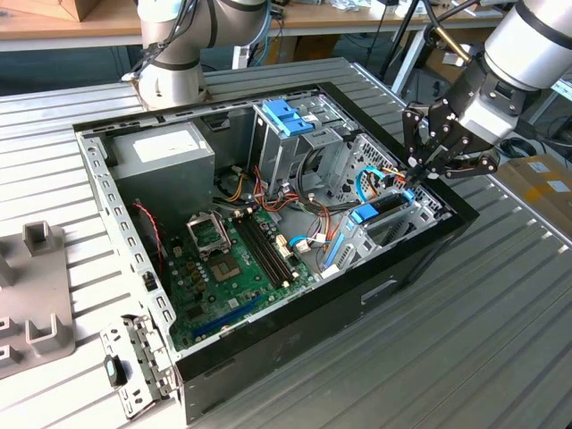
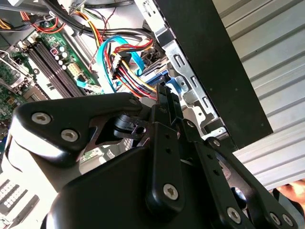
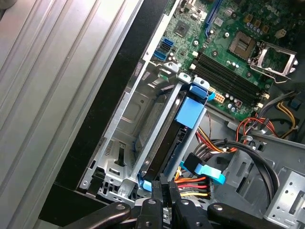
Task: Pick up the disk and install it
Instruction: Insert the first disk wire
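Gripper [image 1: 418, 172] tilted down over the case [image 1: 420, 259] corner — fingers together on the disk's [image 3: 164, 143] rear edge, disk edge-up in its bay

Wide view here, and the counter [image 1: 500, 340] is a bed of pale ribbed metal slats, running in long parallel grooves and catching soft, even daylight. Over at the exterior view's left edge, a grey moulded fixture [image 1: 36, 295] with upright blocks sits flat on those slats. Just beside it, nearer the camera, a perforated metal bracket [image 1: 134, 366] lies on the slats. Up along the back, a wooden workbench [image 1: 357, 16] runs across the room, cables hanging down below it. At the exterior view's right, beyond the counter's edge, a cardboard box [image 1: 541, 183] with white labels sits lower down.
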Action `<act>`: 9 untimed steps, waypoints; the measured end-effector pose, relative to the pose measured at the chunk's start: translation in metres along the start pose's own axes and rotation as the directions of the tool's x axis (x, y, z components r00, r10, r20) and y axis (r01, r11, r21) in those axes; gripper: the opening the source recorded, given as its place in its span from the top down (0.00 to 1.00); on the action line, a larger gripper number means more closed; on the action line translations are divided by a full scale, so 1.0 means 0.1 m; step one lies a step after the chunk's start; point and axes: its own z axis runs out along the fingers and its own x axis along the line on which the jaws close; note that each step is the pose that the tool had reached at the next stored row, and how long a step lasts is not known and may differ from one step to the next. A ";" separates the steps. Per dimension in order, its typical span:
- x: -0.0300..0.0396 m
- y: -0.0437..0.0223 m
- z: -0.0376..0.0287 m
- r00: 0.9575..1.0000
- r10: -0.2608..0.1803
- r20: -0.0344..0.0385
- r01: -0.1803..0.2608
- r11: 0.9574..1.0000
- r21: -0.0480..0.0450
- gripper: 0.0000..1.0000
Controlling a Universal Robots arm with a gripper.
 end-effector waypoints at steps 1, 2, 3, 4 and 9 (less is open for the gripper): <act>0.000 0.000 0.000 1.000 0.003 0.000 -0.003 1.000 0.000 0.83; 0.000 0.000 0.000 1.000 0.005 0.000 -0.005 1.000 0.001 0.83; 0.000 0.000 0.000 1.000 0.007 0.000 -0.007 1.000 0.001 0.83; 0.000 0.000 0.000 1.000 0.008 0.000 -0.008 1.000 0.001 0.83; 0.000 0.000 0.000 1.000 0.018 -0.001 -0.018 1.000 0.002 0.83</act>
